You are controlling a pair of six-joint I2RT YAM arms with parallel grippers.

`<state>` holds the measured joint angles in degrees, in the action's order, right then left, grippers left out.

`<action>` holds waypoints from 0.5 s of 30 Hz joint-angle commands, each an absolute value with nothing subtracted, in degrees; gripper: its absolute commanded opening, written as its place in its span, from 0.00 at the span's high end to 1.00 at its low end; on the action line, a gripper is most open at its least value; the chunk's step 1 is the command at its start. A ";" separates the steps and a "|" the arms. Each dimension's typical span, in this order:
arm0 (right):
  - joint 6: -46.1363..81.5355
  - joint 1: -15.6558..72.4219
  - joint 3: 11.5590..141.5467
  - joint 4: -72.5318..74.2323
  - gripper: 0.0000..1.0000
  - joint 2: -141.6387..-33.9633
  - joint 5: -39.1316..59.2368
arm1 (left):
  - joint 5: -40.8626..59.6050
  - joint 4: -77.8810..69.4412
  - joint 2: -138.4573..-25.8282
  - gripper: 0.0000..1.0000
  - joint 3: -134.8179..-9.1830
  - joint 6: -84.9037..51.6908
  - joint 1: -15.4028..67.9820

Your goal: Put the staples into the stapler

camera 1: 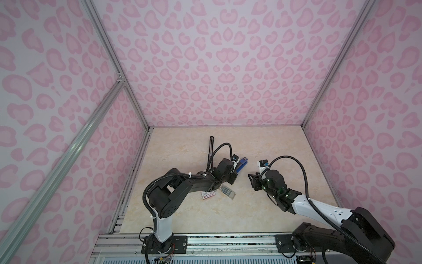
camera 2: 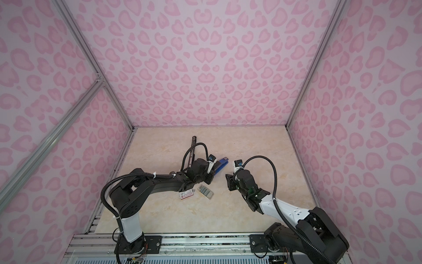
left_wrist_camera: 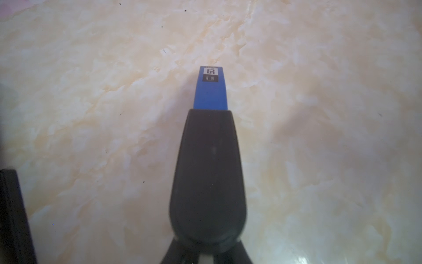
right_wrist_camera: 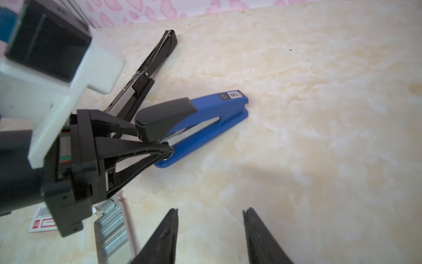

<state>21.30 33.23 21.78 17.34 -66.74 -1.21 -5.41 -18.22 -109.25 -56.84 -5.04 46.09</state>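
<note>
A blue stapler [right_wrist_camera: 214, 107] with a black top handle lies on the marble table, nose pointing towards my left arm. It shows in both top views [camera 1: 242, 162] [camera 2: 222, 162] and runs up the middle of the left wrist view [left_wrist_camera: 210, 93]. My left gripper [right_wrist_camera: 165, 146] is shut on its nose end. The staples [right_wrist_camera: 112, 226] [camera 2: 205, 191] are silvery strips side by side in a small tray [camera 1: 227, 192], lying near the left arm. My right gripper [right_wrist_camera: 210, 212] stands open and empty, above bare table to the right of the stapler [camera 1: 252, 180].
A black stapler [right_wrist_camera: 148, 75] lies swung open behind the blue one, towards the back wall [camera 1: 211, 148]. A white box sleeve [camera 1: 208, 195] with a red label lies beside the staples, partly under the left arm. Pink patterned walls enclose the table.
</note>
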 commanded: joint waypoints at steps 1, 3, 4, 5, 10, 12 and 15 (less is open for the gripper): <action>22.53 32.94 20.71 17.34 0.51 -65.93 -2.38 | -7.48 -18.81 -110.64 0.72 -58.18 -4.58 46.04; 22.75 32.72 20.36 17.37 0.51 -65.53 -2.81 | -6.90 -18.05 -110.46 0.66 -57.86 -5.13 46.04; 22.80 32.62 20.30 17.48 0.51 -65.33 -2.81 | -6.61 -17.81 -110.15 0.65 -57.47 -5.40 46.05; 22.92 32.48 20.22 17.57 0.51 -65.17 -2.72 | -6.35 -17.36 -109.53 0.65 -56.96 -5.89 46.05; 22.92 31.73 20.46 17.58 0.51 -64.78 -1.83 | -4.96 -13.92 -103.78 0.55 -54.04 -8.78 46.10; 23.09 31.46 20.80 16.94 0.50 -64.60 -1.01 | -4.04 -9.77 -100.95 0.50 -54.43 -9.71 46.04; 23.19 31.38 21.30 15.88 0.50 -64.12 0.07 | -3.43 -1.27 -99.28 0.40 -58.48 -10.40 45.71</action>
